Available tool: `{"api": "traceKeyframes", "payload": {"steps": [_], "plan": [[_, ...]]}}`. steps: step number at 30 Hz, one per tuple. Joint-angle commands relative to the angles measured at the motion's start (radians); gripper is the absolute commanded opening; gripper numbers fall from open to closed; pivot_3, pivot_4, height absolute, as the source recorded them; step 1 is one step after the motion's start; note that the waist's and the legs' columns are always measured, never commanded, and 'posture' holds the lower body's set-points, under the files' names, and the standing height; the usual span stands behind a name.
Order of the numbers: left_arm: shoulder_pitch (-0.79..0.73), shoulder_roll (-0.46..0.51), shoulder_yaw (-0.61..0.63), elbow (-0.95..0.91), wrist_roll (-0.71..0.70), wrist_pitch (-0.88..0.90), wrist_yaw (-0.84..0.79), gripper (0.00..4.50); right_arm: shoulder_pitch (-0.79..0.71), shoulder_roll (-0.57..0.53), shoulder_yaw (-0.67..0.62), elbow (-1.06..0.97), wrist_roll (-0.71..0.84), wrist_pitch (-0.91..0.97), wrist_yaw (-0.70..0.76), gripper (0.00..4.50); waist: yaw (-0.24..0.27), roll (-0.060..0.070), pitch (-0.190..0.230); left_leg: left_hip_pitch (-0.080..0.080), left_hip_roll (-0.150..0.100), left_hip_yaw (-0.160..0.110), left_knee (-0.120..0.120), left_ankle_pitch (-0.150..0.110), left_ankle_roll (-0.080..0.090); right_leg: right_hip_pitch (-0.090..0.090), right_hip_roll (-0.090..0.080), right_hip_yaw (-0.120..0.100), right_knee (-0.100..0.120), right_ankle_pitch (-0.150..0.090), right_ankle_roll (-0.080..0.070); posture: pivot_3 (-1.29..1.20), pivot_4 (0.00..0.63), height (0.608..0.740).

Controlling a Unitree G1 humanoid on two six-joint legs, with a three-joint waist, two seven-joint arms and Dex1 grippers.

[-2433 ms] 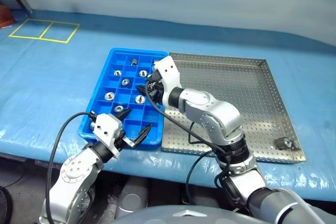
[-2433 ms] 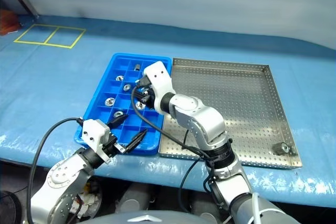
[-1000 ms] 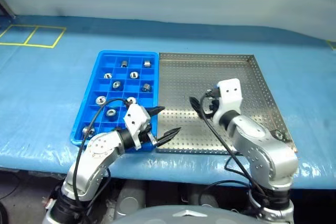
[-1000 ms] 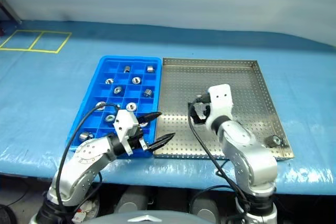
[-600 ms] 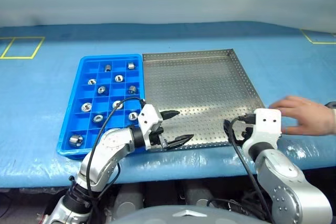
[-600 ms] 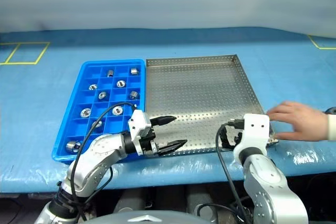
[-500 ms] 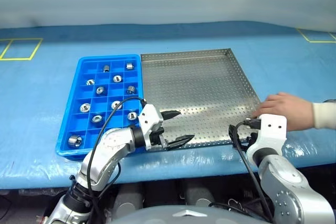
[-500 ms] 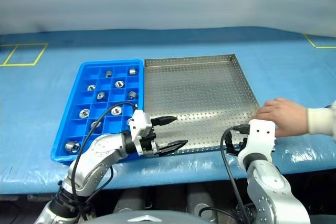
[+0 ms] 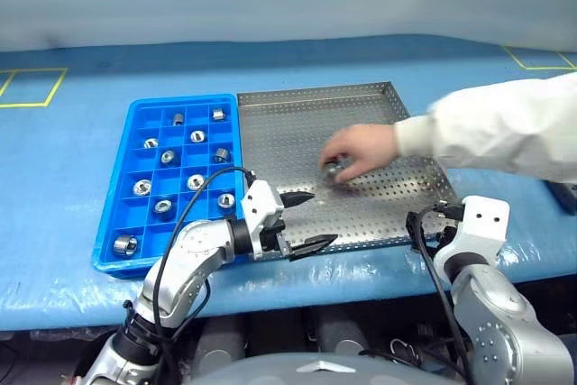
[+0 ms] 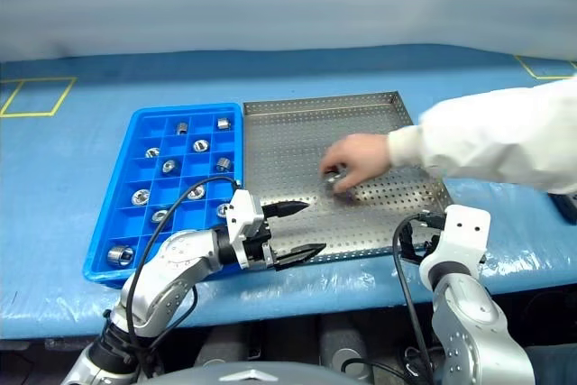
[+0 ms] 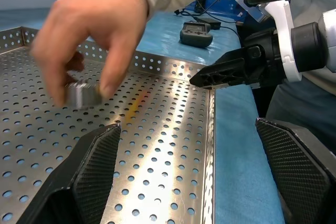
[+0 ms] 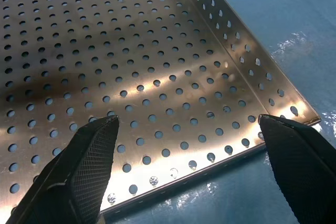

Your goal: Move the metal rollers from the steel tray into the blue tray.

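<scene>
A person's hand [image 9: 356,151] is setting a metal roller [image 9: 332,169] down mid steel tray [image 9: 297,110], so I am waiting. My left gripper [image 9: 305,221] is hovering at the near rim, jaws spread and empty; my right gripper [image 12: 189,171] is hanging over the near right corner, jaws spread too. Eleven rollers are sitting in the blue tray [image 9: 120,164]. I should be approaching only once the hand clears.

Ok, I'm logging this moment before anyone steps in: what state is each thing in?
left gripper: open, empty, above the steel tray's near edge.
right gripper: open, empty.
steel tray: one roller, in a person's hand.
blue tray: eleven metal rollers in compartments, others empty.
</scene>
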Motion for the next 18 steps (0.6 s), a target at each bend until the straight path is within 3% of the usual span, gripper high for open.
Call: {"api": "traceKeyframes", "payload": {"steps": [1,18], "plan": [[-0.008,-0.005,0.008,-0.016,-0.002,-0.018,0.002,4.5,-0.011,-0.001,-0.003,-0.011,-0.002,-0.028,0.004,4.48,0.002,0.0,0.0,0.0,0.0,0.0,0.0,0.0,0.0,0.0,0.0,0.0,0.0,0.0,0.0,-0.07,0.15,0.74],[-0.015,-0.007,0.009,-0.01,0.003,-0.023,0.004,4.5,-0.048,-0.019,0.037,-0.001,0.001,-0.031,0.018,4.48,0.004,0.0,0.0,0.0,0.0,0.0,0.0,0.0,0.0,0.0,0.0,0.0,0.0,0.0,0.0,-0.05,0.15,0.74]]}}
